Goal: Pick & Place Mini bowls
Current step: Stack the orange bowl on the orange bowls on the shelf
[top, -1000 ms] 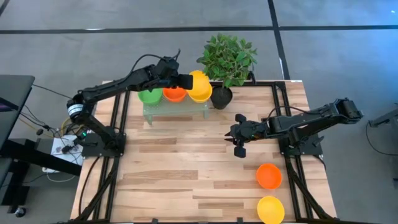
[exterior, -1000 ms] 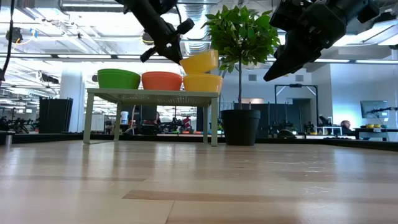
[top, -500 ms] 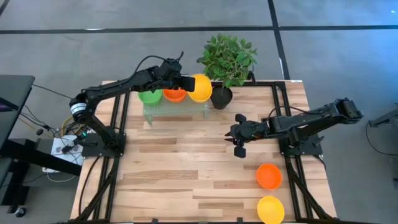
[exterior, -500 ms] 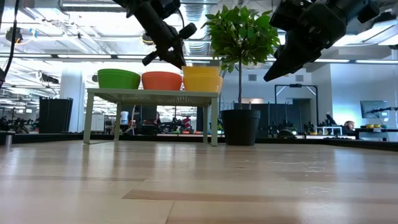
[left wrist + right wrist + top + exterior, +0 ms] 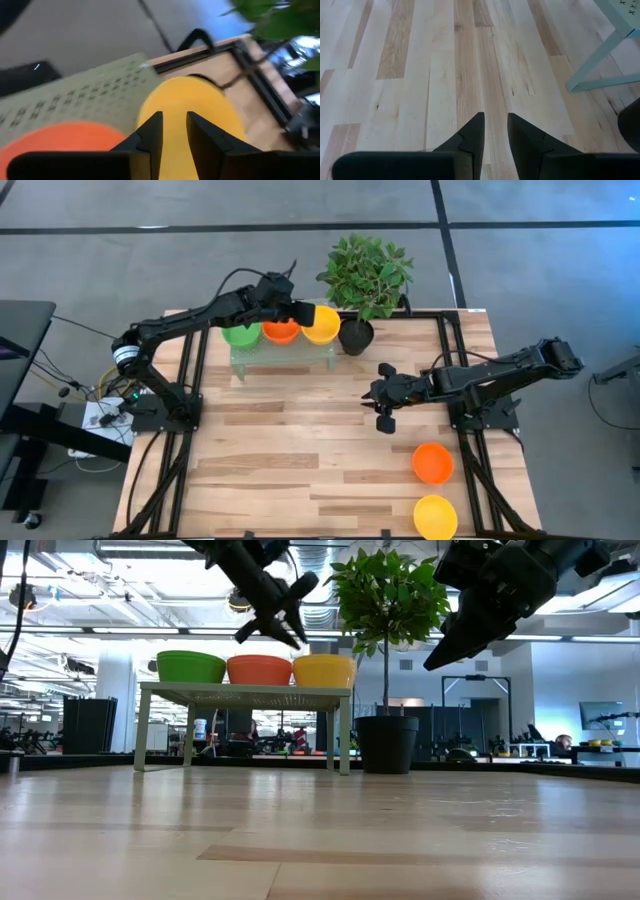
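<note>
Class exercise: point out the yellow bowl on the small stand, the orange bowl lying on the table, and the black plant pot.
yellow bowl (image 5: 323, 671), low view, its side wall.
orange bowl (image 5: 432, 463), high view, its inside.
black plant pot (image 5: 387, 744), low view, its front wall.

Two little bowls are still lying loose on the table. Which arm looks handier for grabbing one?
The right one. The right gripper hangs over the table close to the orange bowl and yellow bowl, on its own side. The left gripper is away over the shelf.

no readable text, labels, brands, numbers, signs
</note>
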`<state>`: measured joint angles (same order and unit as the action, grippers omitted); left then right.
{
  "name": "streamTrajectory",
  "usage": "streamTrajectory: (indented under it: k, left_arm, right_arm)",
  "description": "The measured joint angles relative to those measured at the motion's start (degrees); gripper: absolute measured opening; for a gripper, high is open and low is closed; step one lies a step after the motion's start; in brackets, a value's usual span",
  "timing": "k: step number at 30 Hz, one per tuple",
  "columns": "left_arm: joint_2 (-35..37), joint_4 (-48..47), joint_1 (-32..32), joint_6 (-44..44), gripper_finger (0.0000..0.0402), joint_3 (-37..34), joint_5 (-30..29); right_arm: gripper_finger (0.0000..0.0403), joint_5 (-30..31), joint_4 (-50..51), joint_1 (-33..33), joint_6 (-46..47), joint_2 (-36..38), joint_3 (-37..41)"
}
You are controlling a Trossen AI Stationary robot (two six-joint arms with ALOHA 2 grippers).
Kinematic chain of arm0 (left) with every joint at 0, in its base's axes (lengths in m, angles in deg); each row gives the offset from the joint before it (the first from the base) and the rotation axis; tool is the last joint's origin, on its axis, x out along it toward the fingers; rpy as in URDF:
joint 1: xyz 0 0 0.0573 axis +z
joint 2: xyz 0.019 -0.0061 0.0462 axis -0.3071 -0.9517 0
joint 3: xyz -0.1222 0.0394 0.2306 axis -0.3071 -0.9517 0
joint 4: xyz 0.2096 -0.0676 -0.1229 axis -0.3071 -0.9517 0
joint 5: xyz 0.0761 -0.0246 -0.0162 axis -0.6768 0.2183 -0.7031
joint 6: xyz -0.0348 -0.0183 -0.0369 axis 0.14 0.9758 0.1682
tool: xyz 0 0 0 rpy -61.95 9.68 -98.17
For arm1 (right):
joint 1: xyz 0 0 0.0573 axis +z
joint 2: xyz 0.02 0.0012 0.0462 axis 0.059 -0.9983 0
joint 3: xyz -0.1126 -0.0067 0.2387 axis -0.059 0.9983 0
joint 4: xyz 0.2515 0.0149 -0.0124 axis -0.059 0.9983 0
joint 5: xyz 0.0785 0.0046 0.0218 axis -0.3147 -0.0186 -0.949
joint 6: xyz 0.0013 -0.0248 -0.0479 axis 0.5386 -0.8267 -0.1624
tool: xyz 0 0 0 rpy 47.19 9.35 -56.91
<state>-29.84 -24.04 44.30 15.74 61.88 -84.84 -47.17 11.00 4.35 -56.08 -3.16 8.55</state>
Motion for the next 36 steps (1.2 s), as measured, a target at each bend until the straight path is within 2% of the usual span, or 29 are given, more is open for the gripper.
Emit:
streamTrajectory:
  k: [6,12,16,21,25,30,33,36]
  left_arm:
    - [1.6,7.6,-4.2,-11.6,0.0084,0.0,6.4]
    - [2.6,4.4,-13.8,-27.5,0.0077,0.0,7.2]
    - [3.4,-0.1,-20.6,-31.6,0.0067,0.0,5.2]
    - [5.5,-5.7,-27.9,-33.4,0.0051,-0.8,-0.7]
    - [11.8,-6.3,-31.2,-34.1,0.0047,-7.0,-1.6]
    - [27.1,-4.8,-31.7,-30.3,0.0049,-21.0,-1.8]
    - [37.2,1.8,-31.8,-27.2,0.0048,-31.6,-1.7]
    - [44.8,13.0,-31.7,-26.9,0.0046,-41.5,0.1]
  right_arm:
    - [0.0079,0.0,0.0,0.0,0.0,0.0,0.0]
    - [0.0079,0.0,-0.1,0.0,0.4,0.0,0.0]
    - [0.0079,0.0,-0.1,0.0,5.9,0.0,0.0]
    - [0.0079,0.0,0.0,0.3,12.7,0.0,0.0]
    - [0.0079,0.1,0.1,2.4,22.0,0.0,0.0]
    - [0.0079,1.6,-2.2,8.3,24.2,-1.0,0.0]
    - [0.0079,4.5,-3.4,10.5,27.3,-2.5,-2.3]
    - [0.0079,7.5,-1.7,12.3,27.8,-5.6,-5.5]
